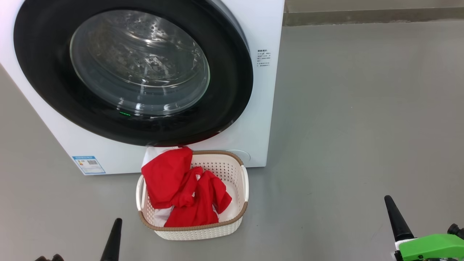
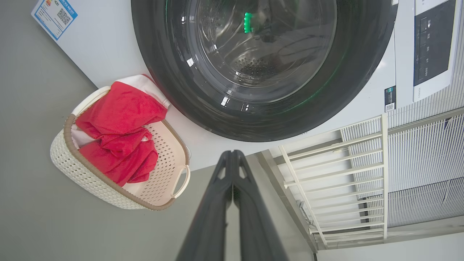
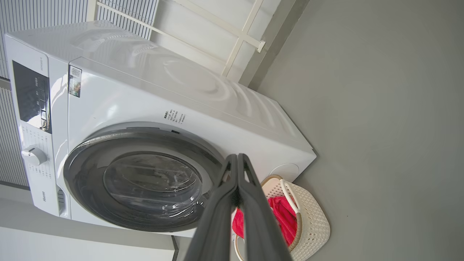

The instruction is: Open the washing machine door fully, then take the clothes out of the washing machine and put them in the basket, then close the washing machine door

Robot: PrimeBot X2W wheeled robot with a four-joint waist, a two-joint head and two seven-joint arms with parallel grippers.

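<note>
Washing machine door [image 1: 134, 69] shut; red clothes [image 1: 181, 188] in basket [image 1: 203, 229].

The washing machine door [image 1: 47, 90] sits closed on the front of the washing machine [image 1: 261, 90], which stands on the floor [image 1: 362, 108]. Directly before it, below the door's lower edge, rests the basket [image 1: 245, 181] — the clothes [image 1: 174, 181] piled inside, mostly toward its left, one fold draped over the back rim against the machine. Nearer the camera, the left gripper [image 1: 117, 222] and right gripper [image 1: 388, 198] flank the basket, apart from it.

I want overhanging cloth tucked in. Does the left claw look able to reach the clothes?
Probably yes: the shut left claw sits near the basket, only floor between; the clothes lie uncovered.
</note>
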